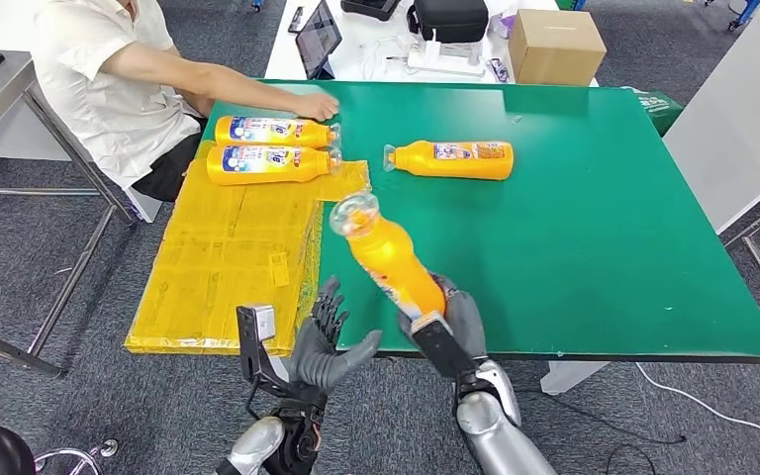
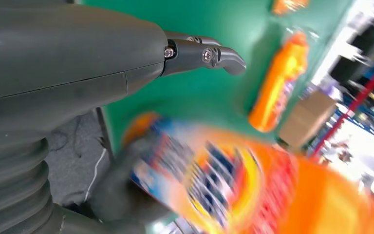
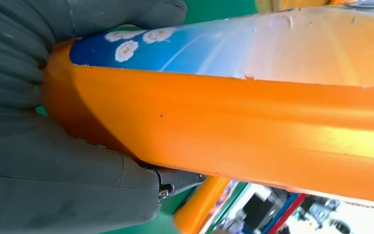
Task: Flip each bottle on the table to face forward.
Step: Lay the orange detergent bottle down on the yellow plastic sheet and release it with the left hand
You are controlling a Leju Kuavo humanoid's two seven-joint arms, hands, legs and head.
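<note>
One orange bottle (image 1: 394, 262) is in my right hand (image 1: 452, 322); I grip it around its lower body and hold it above the near edge of the green surface (image 1: 594, 247), tilted so its clear cap points up and away from me, toward the left. In my right wrist view the bottle's orange side and a blue label with white flowers lie against my palm, my thumb (image 3: 126, 14) wrapped over the top of it. My left hand (image 1: 325, 341) hangs just beside it, released, fingers spread and holding nothing, with the palm turned toward the bottle but apart from it. My left wrist view is blurred, yet the colourful label shows close to my outstretched fingers (image 2: 202, 53).

Farther out, a second bottle (image 1: 452, 159) lies on its side on the bare green, cap pointing left. Two more bottles lie side by side at the far left, at the far edge of the yellow sheet (image 1: 228, 257): the nearer one (image 1: 269, 165) and the farther one (image 1: 272, 131), both with labels up and caps pointing right. A person in a white shirt (image 1: 109, 79) sits at that corner, one hand (image 1: 315, 105) resting flat on the surface by the farther bottle. Beyond the surface stands a cardboard box (image 1: 554, 45).
</note>
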